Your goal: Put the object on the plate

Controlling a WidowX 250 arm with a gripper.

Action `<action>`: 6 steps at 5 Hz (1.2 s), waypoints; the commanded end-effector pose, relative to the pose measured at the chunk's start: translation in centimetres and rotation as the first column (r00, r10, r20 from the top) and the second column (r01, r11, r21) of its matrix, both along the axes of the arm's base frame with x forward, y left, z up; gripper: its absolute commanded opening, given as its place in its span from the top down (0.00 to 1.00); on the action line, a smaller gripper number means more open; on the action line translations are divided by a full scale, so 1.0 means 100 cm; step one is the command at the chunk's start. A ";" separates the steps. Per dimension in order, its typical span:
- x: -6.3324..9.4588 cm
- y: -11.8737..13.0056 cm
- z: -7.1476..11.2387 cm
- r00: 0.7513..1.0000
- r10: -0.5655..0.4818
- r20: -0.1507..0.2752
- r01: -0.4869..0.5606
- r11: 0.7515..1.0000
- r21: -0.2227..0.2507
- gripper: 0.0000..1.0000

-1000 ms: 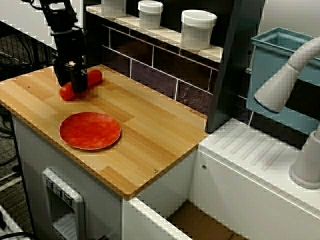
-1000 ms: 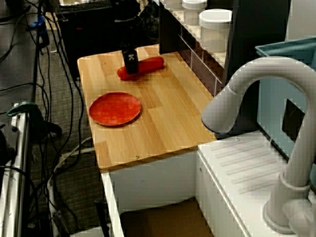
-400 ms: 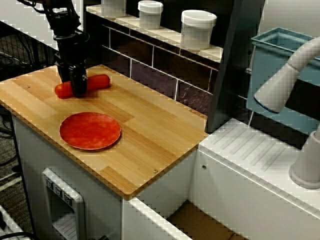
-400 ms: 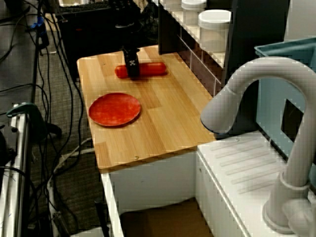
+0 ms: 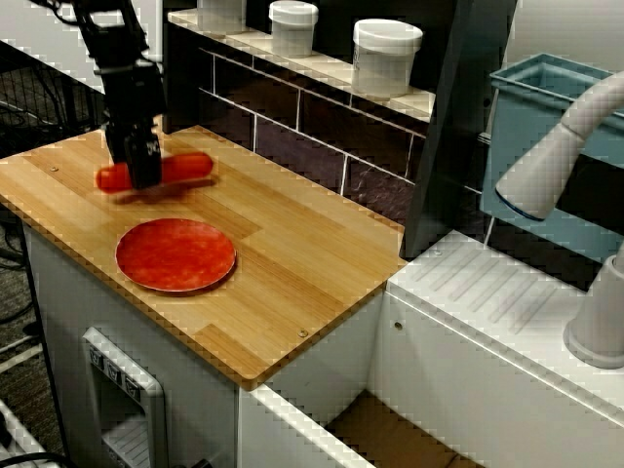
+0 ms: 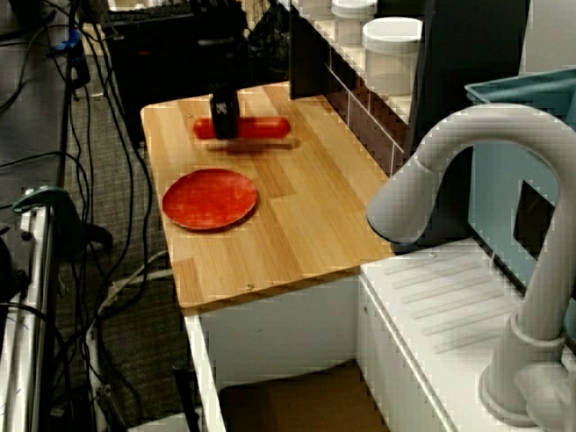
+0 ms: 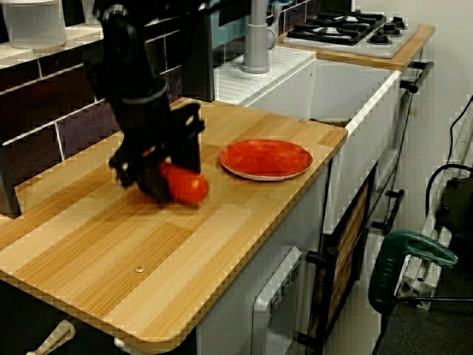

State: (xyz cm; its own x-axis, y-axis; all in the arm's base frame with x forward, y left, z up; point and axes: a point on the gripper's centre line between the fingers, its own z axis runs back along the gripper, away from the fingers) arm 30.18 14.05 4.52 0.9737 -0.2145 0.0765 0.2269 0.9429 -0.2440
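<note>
Wooden countertop (image 5: 292, 253) with a red plate (image 5: 175, 254) sitting near the front edge, and just behind it the black gripper (image 5: 142, 172) is clamped round the sausage's (image 5: 187, 168) middle, lifted slightly off the wood.

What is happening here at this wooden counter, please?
A black robot gripper is closed around the middle of a red sausage-like object and holds it just above the wooden counter; a shadow shows beneath it. The red plate lies empty nearer the front edge, apart from the object. So the object is picked up but not yet on the plate.
</note>
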 end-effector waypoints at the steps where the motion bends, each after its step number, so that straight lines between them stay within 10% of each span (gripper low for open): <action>1: -0.018 -0.027 0.082 0.977 -0.177 0.119 0.176 0.984 0.020 1.00; 6: -0.049 -0.093 0.052 0.925 -0.356 0.131 0.336 0.929 0.154 1.00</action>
